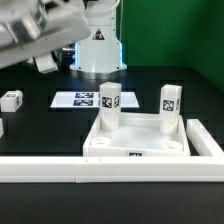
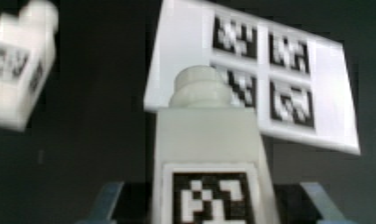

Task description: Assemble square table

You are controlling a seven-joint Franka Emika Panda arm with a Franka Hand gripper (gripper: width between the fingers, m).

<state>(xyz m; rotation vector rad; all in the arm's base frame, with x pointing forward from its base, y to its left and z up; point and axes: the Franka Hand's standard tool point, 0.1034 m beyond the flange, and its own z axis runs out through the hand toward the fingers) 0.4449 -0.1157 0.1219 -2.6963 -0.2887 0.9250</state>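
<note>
The square table top (image 1: 140, 142) lies white against the border rail, with two legs (image 1: 109, 103) (image 1: 170, 108) standing upright in its far corner sockets. My gripper (image 1: 46, 63) hangs high at the exterior view's upper left. In the wrist view the gripper (image 2: 211, 205) is shut on a white tagged leg (image 2: 211, 140), whose screw tip points away from the camera. The grey fingers (image 2: 117, 200) flank the leg's tag. A loose leg (image 1: 12, 99) lies on the table at the exterior view's left, and it also shows in the wrist view (image 2: 16, 60).
The marker board (image 1: 84, 100) lies flat behind the table top and shows beyond the held leg in the wrist view (image 2: 256, 60). The long white border rail (image 1: 90, 170) runs along the front. The robot base (image 1: 98, 50) stands at the back. Another white part (image 1: 1, 128) sits at the left edge.
</note>
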